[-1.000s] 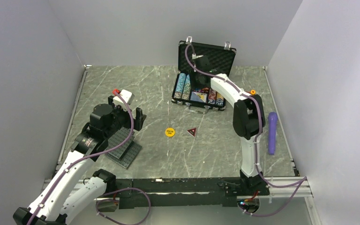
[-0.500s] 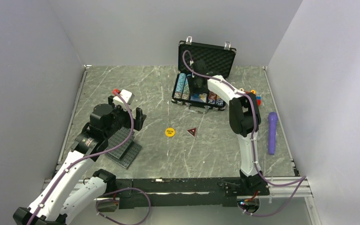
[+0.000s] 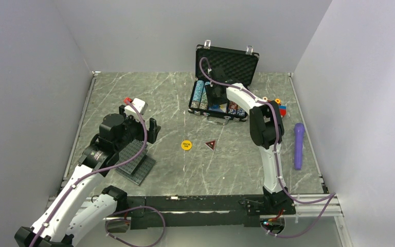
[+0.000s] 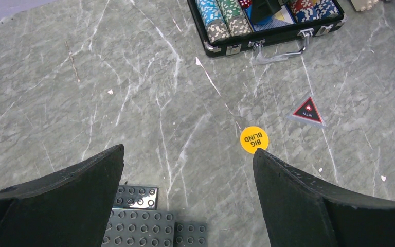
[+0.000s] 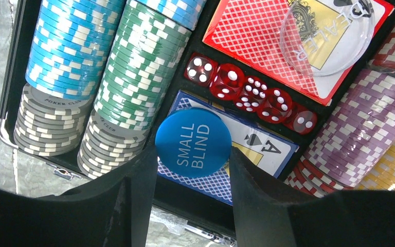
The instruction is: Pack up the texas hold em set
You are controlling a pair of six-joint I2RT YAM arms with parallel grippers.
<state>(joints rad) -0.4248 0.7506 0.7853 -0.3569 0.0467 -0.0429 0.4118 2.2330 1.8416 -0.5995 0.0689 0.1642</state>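
Pinching the blue button (image 5: 193,142) by its rim above the deck (image 5: 267,146) in the open case (image 3: 236,64), the right jaws risk dropping it tilted onto the dice (image 5: 252,95), while the left jaws stand wide, empty, over the table (image 4: 133,77).

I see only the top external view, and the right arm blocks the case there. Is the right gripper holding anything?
Observer: Yes, the right gripper pinches a blue disc printed SMALL BLIND, above the blue card deck in the case.
Operator: What do the two buttons on the table say?
Observer: The yellow disc reads BIG BLIND, the red triangle ALL IN; both lie on the table ahead of the open left gripper.
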